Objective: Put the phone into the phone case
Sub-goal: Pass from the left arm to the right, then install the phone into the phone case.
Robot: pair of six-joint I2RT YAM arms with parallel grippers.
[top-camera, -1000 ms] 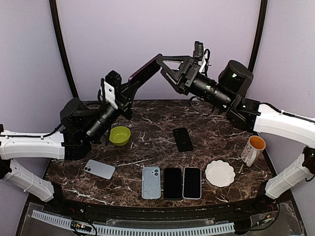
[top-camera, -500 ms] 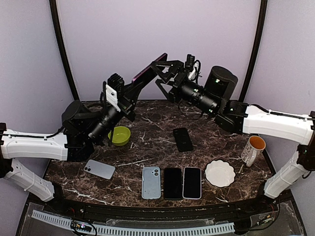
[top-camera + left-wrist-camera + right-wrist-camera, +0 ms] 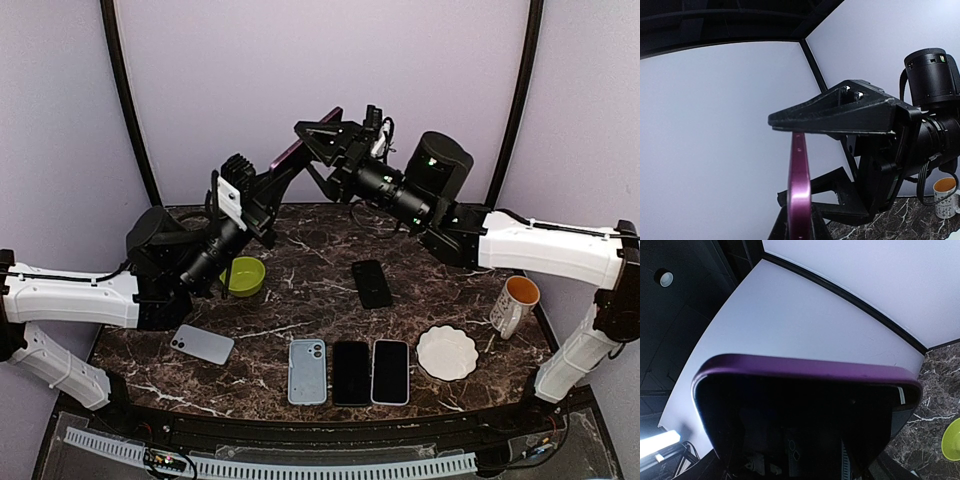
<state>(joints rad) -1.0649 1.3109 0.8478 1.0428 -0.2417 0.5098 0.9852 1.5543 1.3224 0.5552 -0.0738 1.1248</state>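
L gripper (image 3: 270, 176): fingers pinched tight on the low end of a purple-rimmed phone case (image 3: 305, 140) w/ a dark inner face; can't tell if a phone sits in it. Case is up in the air over the table's 12 o'clock edge, slanting up toward 1 o'clock. R gripper (image 3: 320, 135): jaws spread wide, straddling the case's top end. In the L wrist view one black finger (image 3: 840, 114) lies across just above the purple edge; touching or not, I can't tell. Below, on the dark marble table (image 3: 310, 310): flat black phone (image 3: 372, 283) just past centre toward 1 o'clock, lying alone. Lime-green bowl (image 3: 243, 275) at 10 o'clock, by the L arm. Pale blue-grey handset (image 3: 202, 343), back up, at 8. At 6, a tight row side by side: light-blue slab w/ camera cutout (image 3: 307, 370), black slab (image 3: 351, 372), pale-rimmed dark-screen phone (image 3: 390, 370). White scalloped plate (image 3: 447, 352) at 4-5, white mug w/ orange inside (image 3: 513, 303) at 3-4, upright.
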